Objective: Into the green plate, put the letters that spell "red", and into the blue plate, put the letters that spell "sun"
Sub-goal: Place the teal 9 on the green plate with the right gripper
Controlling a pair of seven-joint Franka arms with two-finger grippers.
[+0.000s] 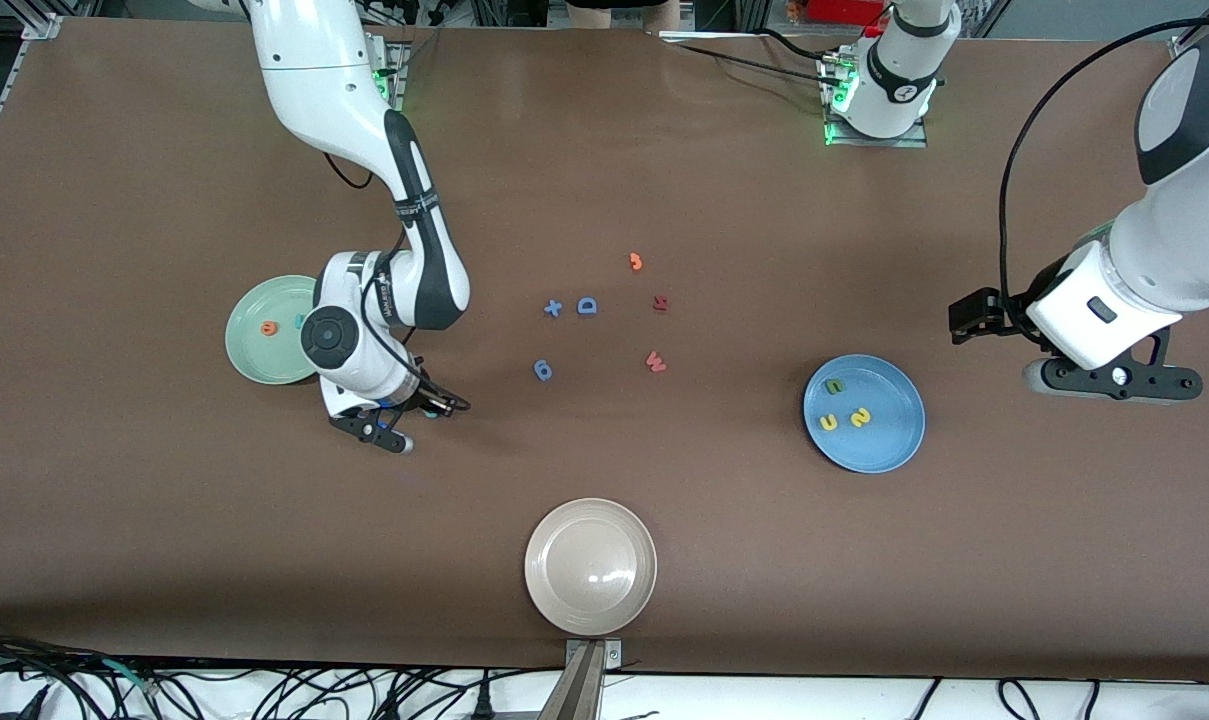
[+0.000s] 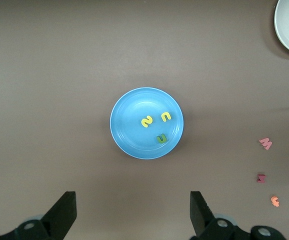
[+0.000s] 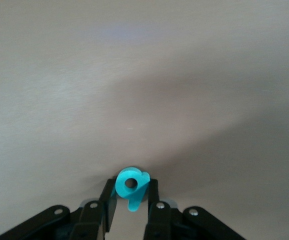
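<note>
My right gripper (image 1: 401, 442) (image 3: 130, 192) is down at the brown table just off the green plate (image 1: 254, 352), shut on the teal "d" (image 3: 122, 186), which lies flat between its fingers. On the green plate lie the orange "e" (image 1: 268, 327) and the teal "r" (image 1: 300, 322). The blue plate (image 1: 889, 445) (image 2: 127, 137) holds the yellow "s" (image 1: 860, 418) (image 2: 147, 121), the yellow "u" (image 1: 828, 422) (image 2: 165, 117) and the green "n" (image 1: 835, 385) (image 2: 161, 138). My left gripper (image 1: 1114, 380) (image 2: 133, 200) waits open above bare table at its arm's end, with nothing between its fingers.
Loose letters lie mid-table: a blue "D" (image 1: 587, 306), a blue cross shape (image 1: 553, 308), a blue "g" (image 1: 542, 371), a red "w" (image 1: 655, 362), a dark red piece (image 1: 660, 302) and a small orange piece (image 1: 636, 262). A beige plate (image 1: 591, 600) sits near the front edge.
</note>
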